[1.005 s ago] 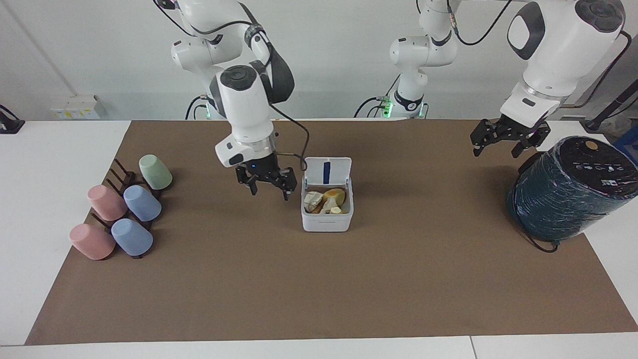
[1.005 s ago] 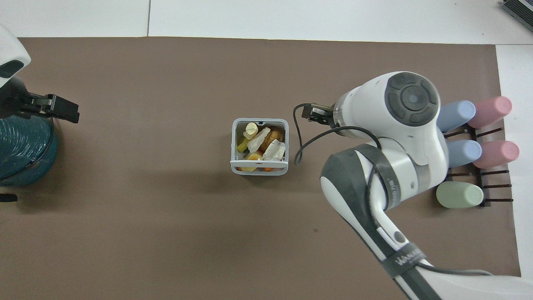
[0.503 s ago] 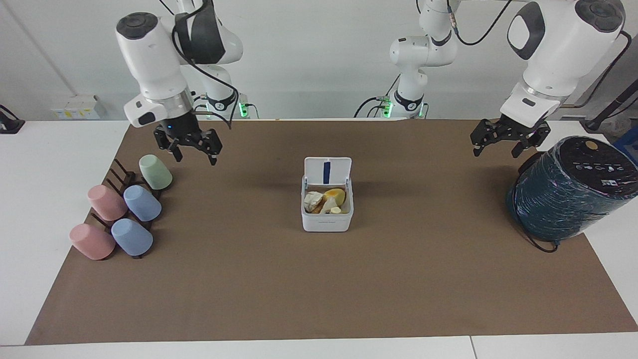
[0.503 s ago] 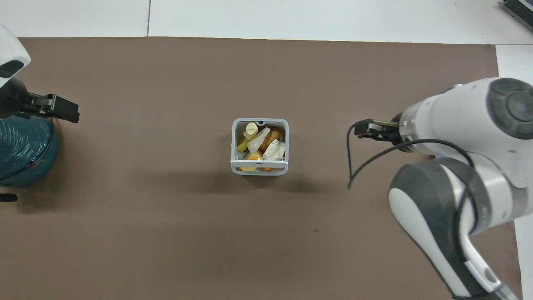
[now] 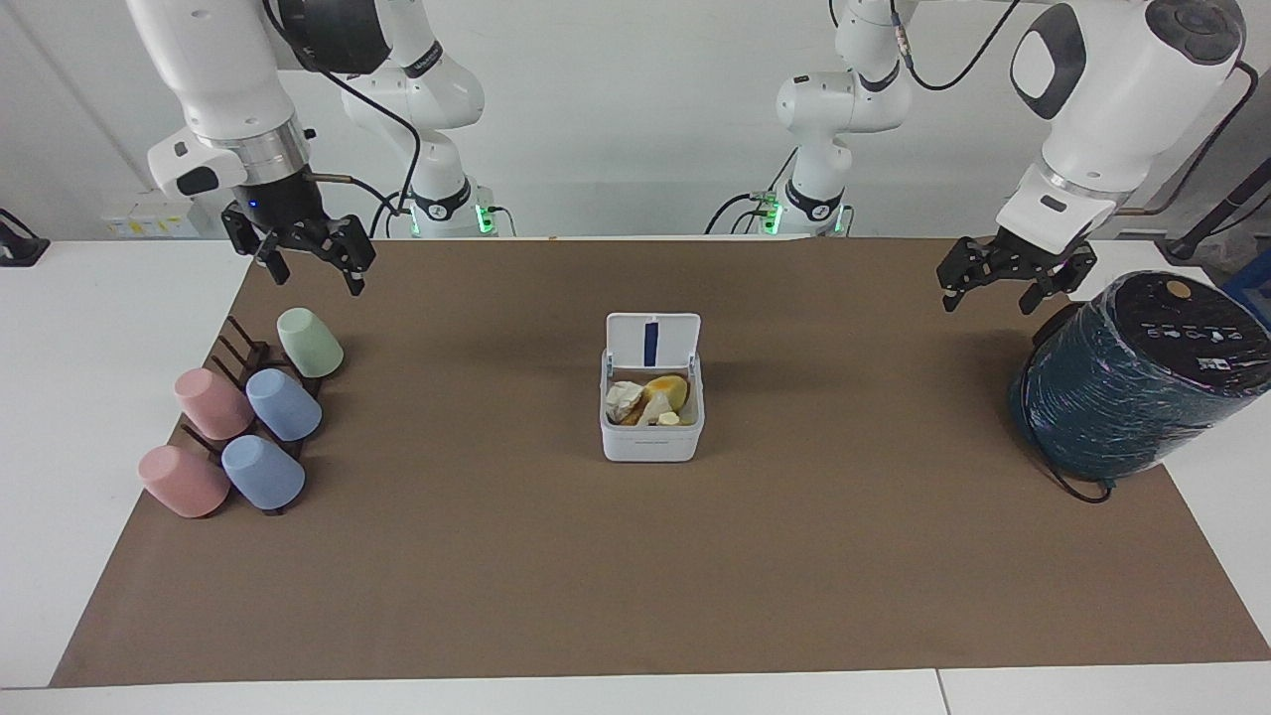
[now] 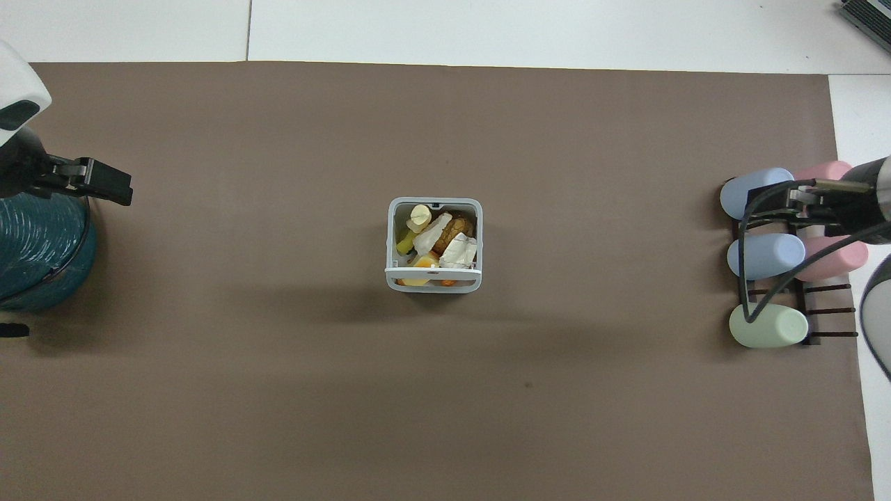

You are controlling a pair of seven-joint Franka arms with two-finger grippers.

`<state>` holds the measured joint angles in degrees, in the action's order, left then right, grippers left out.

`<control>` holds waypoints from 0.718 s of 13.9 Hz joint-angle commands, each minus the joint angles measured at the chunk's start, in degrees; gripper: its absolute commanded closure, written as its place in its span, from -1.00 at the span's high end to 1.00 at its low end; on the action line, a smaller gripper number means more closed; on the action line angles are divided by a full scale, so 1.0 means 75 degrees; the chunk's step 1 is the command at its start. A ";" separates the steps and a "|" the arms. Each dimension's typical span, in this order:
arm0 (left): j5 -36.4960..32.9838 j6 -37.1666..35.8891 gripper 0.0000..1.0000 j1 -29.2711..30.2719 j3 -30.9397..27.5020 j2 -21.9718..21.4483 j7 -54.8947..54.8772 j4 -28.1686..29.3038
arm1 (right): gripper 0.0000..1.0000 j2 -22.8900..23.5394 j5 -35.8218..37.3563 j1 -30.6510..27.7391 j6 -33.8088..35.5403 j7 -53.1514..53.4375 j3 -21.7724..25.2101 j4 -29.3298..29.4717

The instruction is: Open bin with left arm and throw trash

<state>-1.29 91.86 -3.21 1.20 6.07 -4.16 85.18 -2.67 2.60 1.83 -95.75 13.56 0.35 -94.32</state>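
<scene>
Already we find the bin (image 5: 650,422) lid up and the trash (image 5: 647,399) inside; both the left gripper (image 5: 1003,283) and right gripper (image 5: 303,256) hang spread and seemingly empty, so little remains.

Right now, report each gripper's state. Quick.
Left gripper: open, holding nothing, raised beside the teal cylinder.
Right gripper: open, holding nothing, raised near the cup rack.
</scene>
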 commanded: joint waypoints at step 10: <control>-0.0203 0.0127 1.00 -0.0005 0.0004 -0.0259 0.0039 0.0315 | 1.00 0.0274 -0.0124 -0.0115 0.0954 -0.0554 -0.0164 0.0295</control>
<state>-1.29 91.86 -3.21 1.20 6.07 -4.16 85.18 -0.09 2.43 1.24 -89.50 11.05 -0.45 -91.44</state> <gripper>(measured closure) 0.000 0.000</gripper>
